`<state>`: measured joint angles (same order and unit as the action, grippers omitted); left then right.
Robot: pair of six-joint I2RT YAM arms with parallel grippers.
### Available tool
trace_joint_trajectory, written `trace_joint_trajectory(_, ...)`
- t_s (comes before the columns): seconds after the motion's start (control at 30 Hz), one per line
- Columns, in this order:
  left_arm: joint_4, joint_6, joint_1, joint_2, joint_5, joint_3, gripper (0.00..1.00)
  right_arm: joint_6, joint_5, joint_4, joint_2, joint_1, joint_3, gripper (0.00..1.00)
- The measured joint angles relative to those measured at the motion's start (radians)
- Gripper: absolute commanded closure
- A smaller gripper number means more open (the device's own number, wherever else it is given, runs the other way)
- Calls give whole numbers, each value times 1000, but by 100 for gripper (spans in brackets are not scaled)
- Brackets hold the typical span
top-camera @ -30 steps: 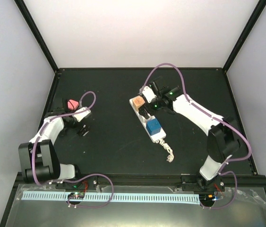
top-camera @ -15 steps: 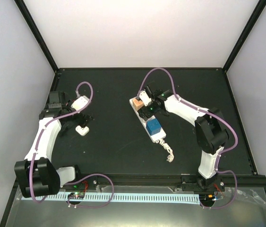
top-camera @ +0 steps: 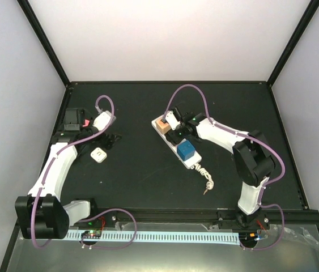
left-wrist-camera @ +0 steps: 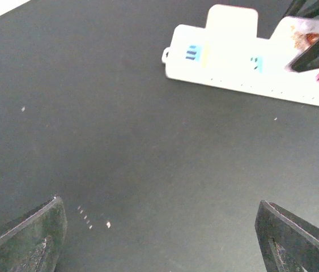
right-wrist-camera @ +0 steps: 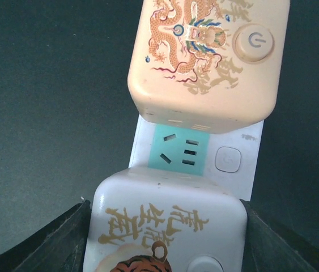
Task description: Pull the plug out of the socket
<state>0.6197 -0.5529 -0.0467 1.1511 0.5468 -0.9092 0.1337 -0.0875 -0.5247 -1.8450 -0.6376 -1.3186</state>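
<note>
Where the left arm bends over the left side of the table [top-camera: 142, 181], the left gripper [left-wrist-camera: 159, 202] hangs with jaws spread wide and nothing between them; its camera sees only bare dark surface under the fingers. A small white cube [top-camera: 98, 154] lies on the table just beside that gripper, on the near side, untouched. Well apart from it, right of centre, the socket [top-camera: 191, 162] lies flat and slantwise, far end toward the left, near end toward the right. Three plugs sit in it. A peach plug [top-camera: 160, 123] printed with a dragon fills the far end. Next comes one bare green outlet face with a small round button beside it. Then the white plug [right-wrist-camera: 167, 232], printed with a tiger, seated in the strip. The right gripper [right-wrist-camera: 165, 226] is down over this plug, with dark fingers [right-wrist-camera: 57, 243] flat against its two flanks, jaws clasping it from both sides. A blue plug [top-camera: 185, 150] sits closer to the strip's near end. From that end a short white cord [top-camera: 205, 177] trails loose on the table toward the near edge
</note>
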Motion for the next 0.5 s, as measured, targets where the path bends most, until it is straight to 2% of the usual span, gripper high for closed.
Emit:
trace_joint_trajectory(0.37,-189,125,193,-13,-19,102,7,9,-28,33,3,-103,13,42)
trace_joint_trajectory(0.43,-225,147,224,-12,-31,124,7,1,-35,40,3,-122,16,36)
trace_joint_trajectory(0.5,-258,169,254,-6,-47,146,7,-6,-44,55,4,-134,22,20)
